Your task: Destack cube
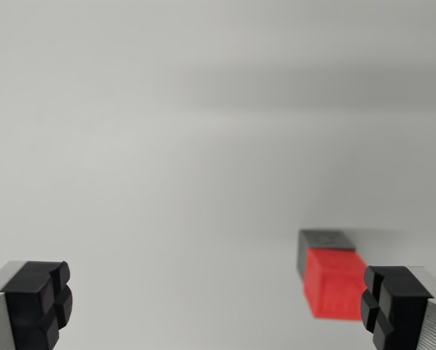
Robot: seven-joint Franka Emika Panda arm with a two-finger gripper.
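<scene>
Your gripper point(216, 306) stands spread wide, holding nothing. The red cube point(333, 283) sits on a grey cube point(324, 240) at four o'clock, just inside the right finger point(394, 302), apart from the left.

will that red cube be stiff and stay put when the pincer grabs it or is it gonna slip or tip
The red cube looks like a rigid block with flat faces and crisp edges, so it probably won't deform or roll. Its surface appears matte, so slipping seems unlikely. It sits on a grey cube, so a sideways nudge might slide it off. The pincer is open, its pad close beside the cube.
</scene>
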